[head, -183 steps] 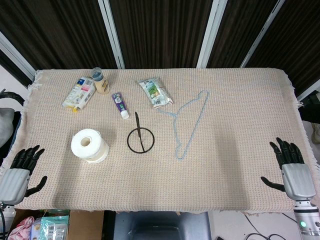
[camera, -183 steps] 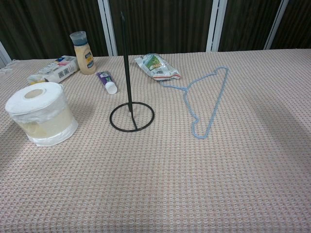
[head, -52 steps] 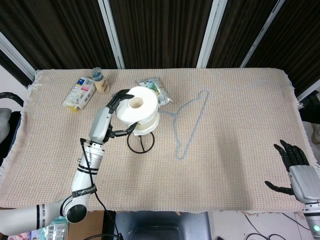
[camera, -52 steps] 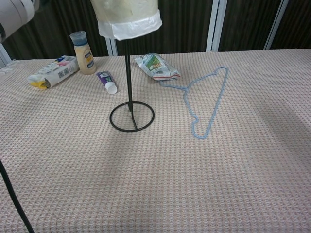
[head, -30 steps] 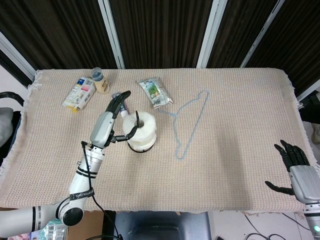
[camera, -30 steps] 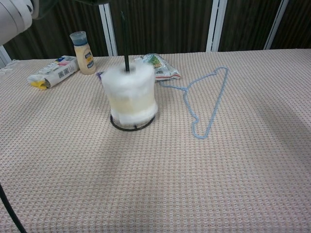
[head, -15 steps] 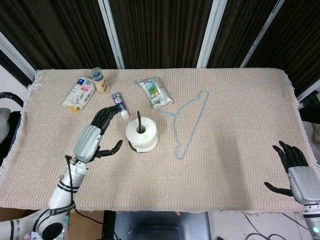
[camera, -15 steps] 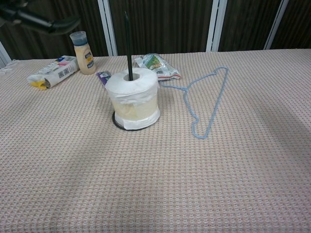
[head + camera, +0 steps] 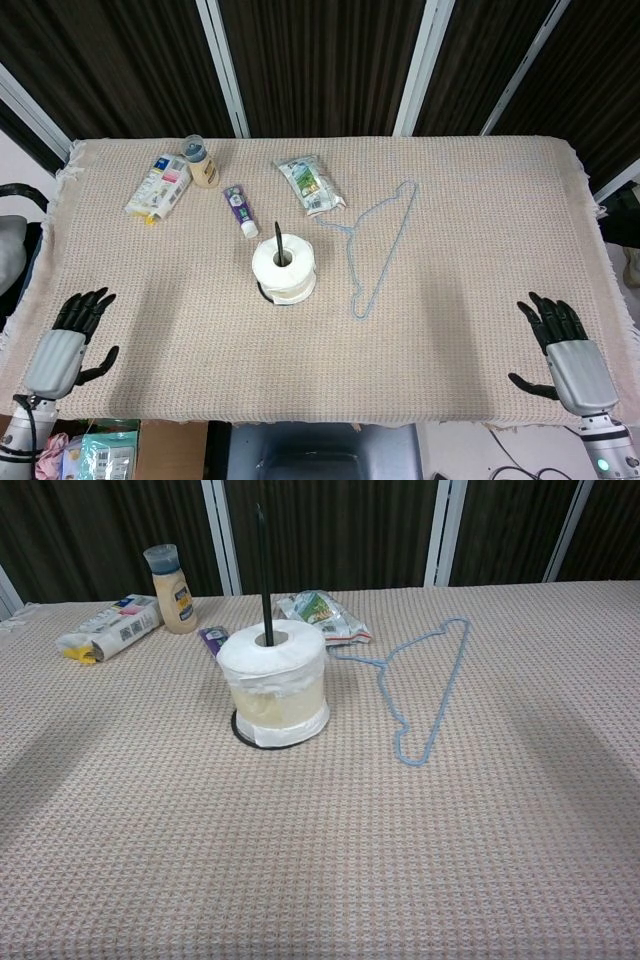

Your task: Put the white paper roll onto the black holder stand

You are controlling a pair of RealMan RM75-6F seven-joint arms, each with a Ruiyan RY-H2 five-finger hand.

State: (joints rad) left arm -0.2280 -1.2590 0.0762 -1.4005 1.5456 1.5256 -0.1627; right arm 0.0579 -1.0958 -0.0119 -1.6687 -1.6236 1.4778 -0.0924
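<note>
The white paper roll [image 9: 284, 268] [image 9: 274, 683] sits threaded on the black holder stand [image 9: 263, 568], whose rod [image 9: 278, 240] sticks up through the roll's core and whose ring base shows under it. My left hand [image 9: 67, 343] hovers at the table's near left corner, far from the roll, fingers spread and empty. Over the near right corner my right hand [image 9: 562, 351] is likewise spread and holds nothing. Neither hand shows in the chest view.
A light blue wire hanger [image 9: 375, 243] [image 9: 427, 686] lies right of the stand. Behind it lie a green snack packet [image 9: 310, 184], a small purple tube [image 9: 236, 209], a beige bottle [image 9: 200, 161] and a white box [image 9: 159, 186]. A woven cloth [image 9: 460, 300] covers the table.
My left hand has let go of the roll, which now rests on the stand, and has drawn back to the near left corner. My right hand shifted slightly inward.
</note>
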